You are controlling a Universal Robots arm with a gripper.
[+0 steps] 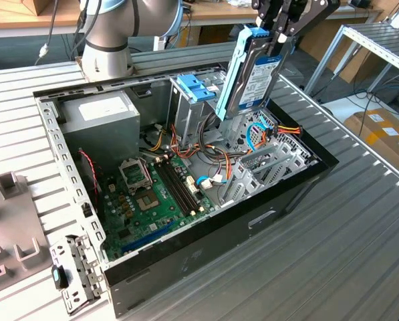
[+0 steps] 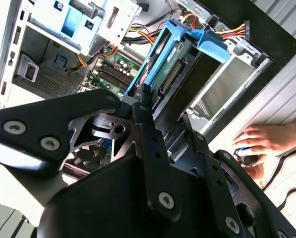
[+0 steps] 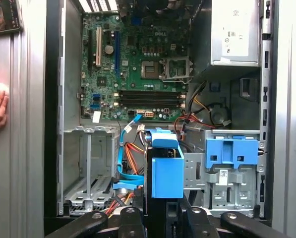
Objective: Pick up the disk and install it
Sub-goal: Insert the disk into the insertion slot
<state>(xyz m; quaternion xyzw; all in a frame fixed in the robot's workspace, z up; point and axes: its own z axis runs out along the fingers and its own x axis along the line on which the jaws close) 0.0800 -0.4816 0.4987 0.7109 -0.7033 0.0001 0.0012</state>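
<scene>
Grips top end of disk (image 1: 258, 79) with claw (image 1: 279, 39) closed tight on it and its light-blue bracket (image 1: 231, 80). Holds disk tilted, clear above open computer case (image 1: 186, 264), over the case's drive-bay end. Notes 1 hand (image 2: 259, 140) resting just outside the case.

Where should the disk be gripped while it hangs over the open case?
The disk hangs steeply tilted in its blue bracket, so its upper end, taken from above as the gripper holds it, seems best; the lower end is free toward the case.
</scene>
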